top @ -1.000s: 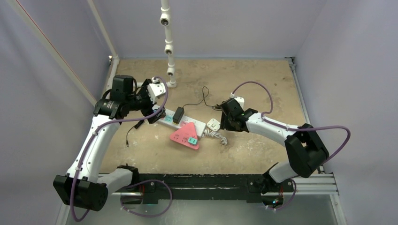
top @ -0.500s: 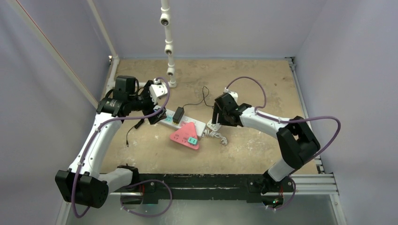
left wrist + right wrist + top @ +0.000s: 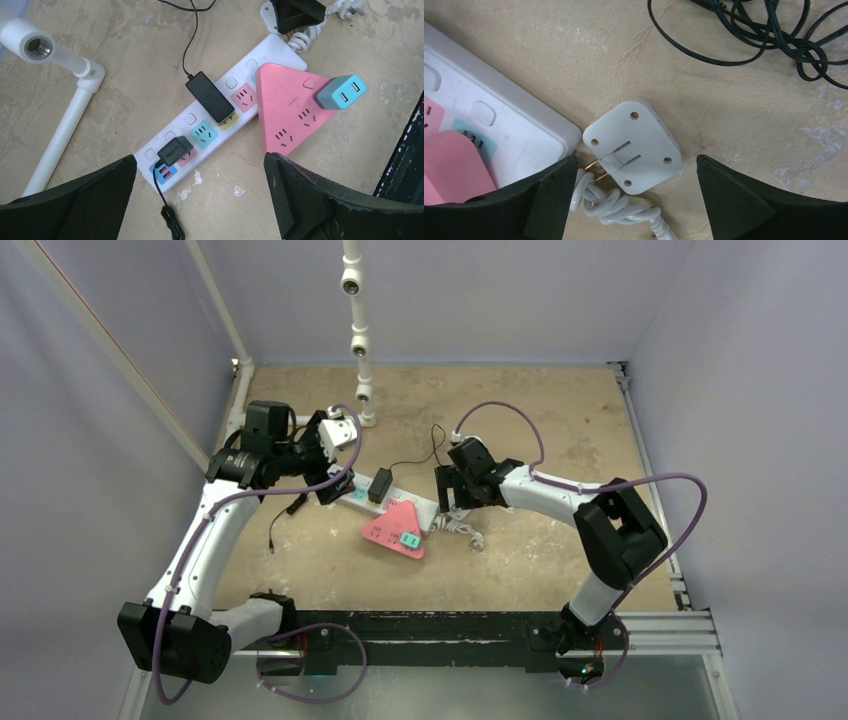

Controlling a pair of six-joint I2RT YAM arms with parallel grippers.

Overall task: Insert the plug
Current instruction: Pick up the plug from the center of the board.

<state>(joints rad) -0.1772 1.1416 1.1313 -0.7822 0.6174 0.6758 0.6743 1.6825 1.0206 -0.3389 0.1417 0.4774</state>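
Right wrist camera puts me directly over the work, and I read this as the pick-up step: the plug is not yet in hand. Nearest the lens, the right jaws stand released and wide, one dark finger at each lower corner, gripping nothing. Between them, a little left of centre and touching neither, the flat white square plug (image 3: 633, 145) lies face up on the bench (image 3: 749, 130). Its two brass-tipped prongs point left toward the long white power strip (image 3: 509, 125), whose rounded end sits just beside the plug's corner. The strip's coiled white cord (image 3: 611, 202) bunches just below it. At the left edge a pink triangular socket block (image 3: 446, 167) sits over the strip. Farther off, a tangle of thin black cable (image 3: 754, 35) lies well apart.

My next move, as I judge it, is to lower and centre, then close on the plug's sides without pinching the cord or nudging the strip. After that the prongs will need turning down to a free socket.

From the left wrist, the left jaws are also spread and empty above the strip, where a teal socket (image 3: 202, 132) looks free.
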